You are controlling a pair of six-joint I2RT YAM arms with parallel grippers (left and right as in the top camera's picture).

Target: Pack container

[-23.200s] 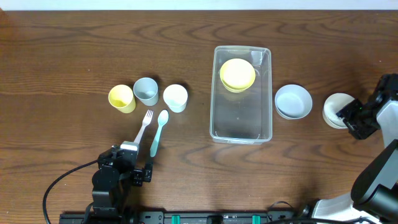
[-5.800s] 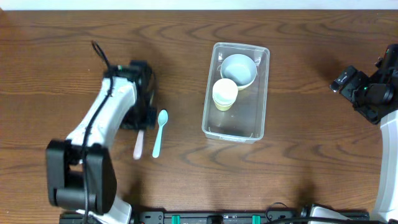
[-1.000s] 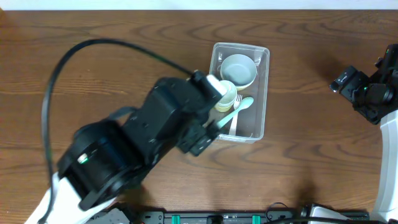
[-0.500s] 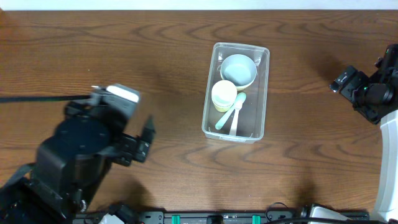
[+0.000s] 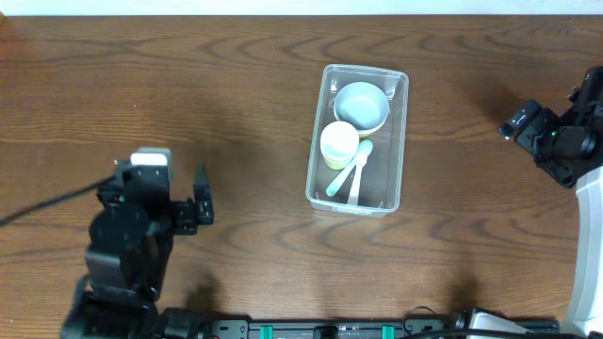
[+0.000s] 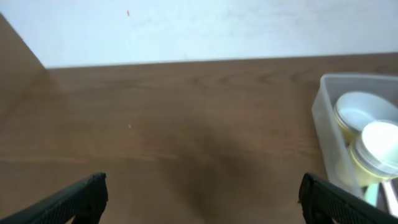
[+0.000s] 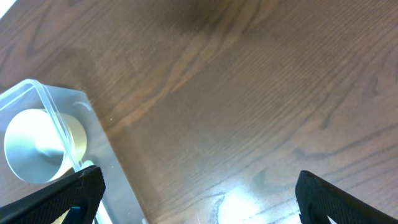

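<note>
The clear plastic container (image 5: 323,182) stands right of the table's centre. It holds stacked bowls (image 5: 361,105) at the far end, stacked cups (image 5: 339,144) in the middle, and a teal spoon (image 5: 350,169) with a white fork (image 5: 359,179) beside it. The container also shows in the left wrist view (image 6: 323,127) and the right wrist view (image 7: 106,162). My left gripper (image 5: 200,193) is open and empty, well to the left of the container near the front. My right gripper (image 5: 520,127) is open and empty at the far right edge.
The brown wooden table (image 5: 188,85) runs to a white wall at the back (image 6: 186,25). The left arm's black cable trails off to the left front.
My left arm has pulled back from the container toward the front left, leaving the spoon and fork inside it. The right arm has risen and its gripper has opened.
</note>
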